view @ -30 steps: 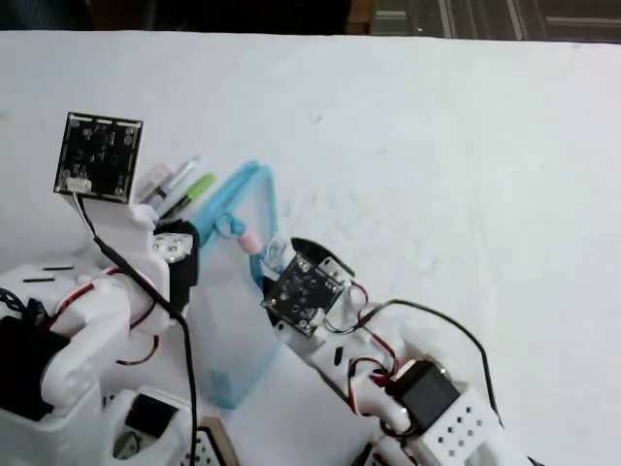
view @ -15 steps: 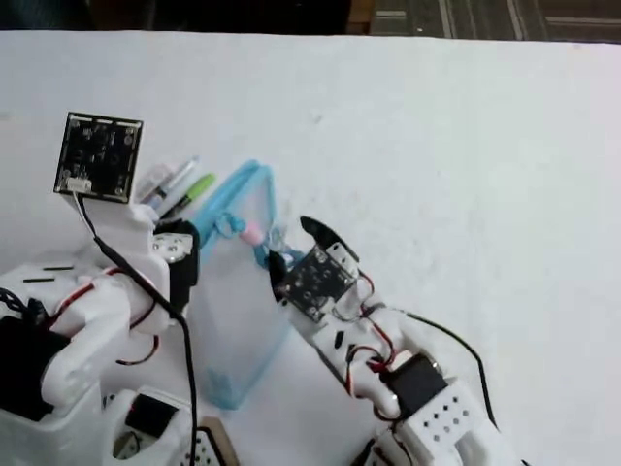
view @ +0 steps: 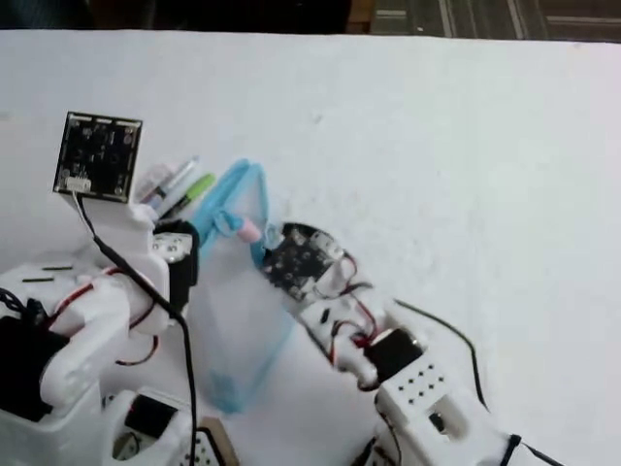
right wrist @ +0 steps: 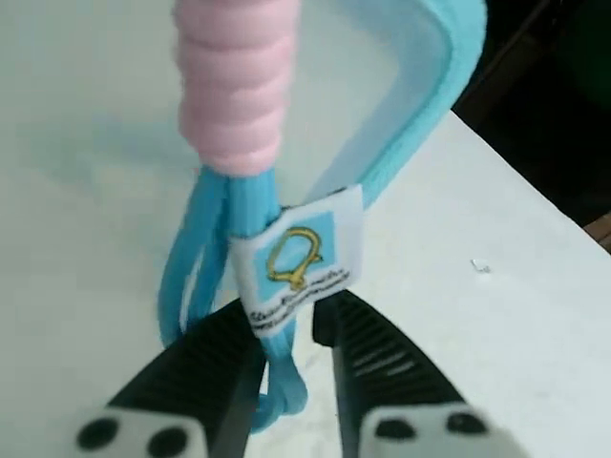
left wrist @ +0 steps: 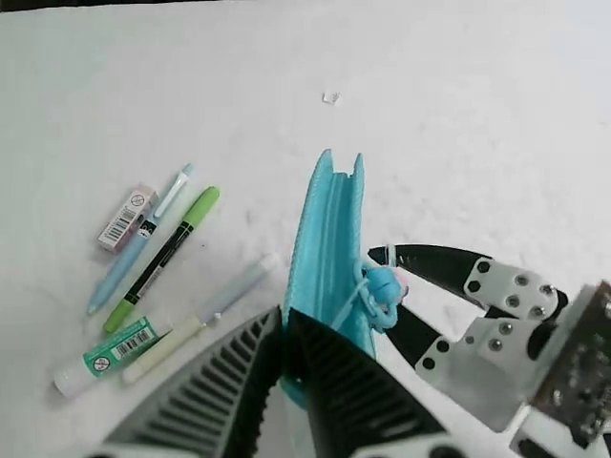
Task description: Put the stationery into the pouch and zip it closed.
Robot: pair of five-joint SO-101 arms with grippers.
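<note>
**Q:** What keeps the blue pouch (view: 233, 320) standing on its edge, left of centre toward the table's (view: 437, 146) near edge?

**A:** The left gripper (left wrist: 284, 367), clamped on the pouch's near end. It looks like a brace, so the fabric won't slide when the zip is worked.

**Q:** And the other arm?

**A:** The right gripper (right wrist: 288, 320) sits at the zip pull. Its jaws are slightly apart and straddle the blue cord (right wrist: 196, 267) below its pink bead (right wrist: 234, 86). It is placed to pinch the cord but has not gripped it yet.

**Q:** The stationery (left wrist: 205, 315)?

**A:** All out on the table, beside the pouch toward the left edge: a green-capped marker (left wrist: 162, 260), a blue pen (left wrist: 134, 250), a small case (left wrist: 126, 217) and a white tube (left wrist: 110, 353).

**Q:** Is the mouth open?

**A:** Hard to say. The zip's two edges run close together and are perhaps parted. It likely needs opening wider before anything goes in.
</note>
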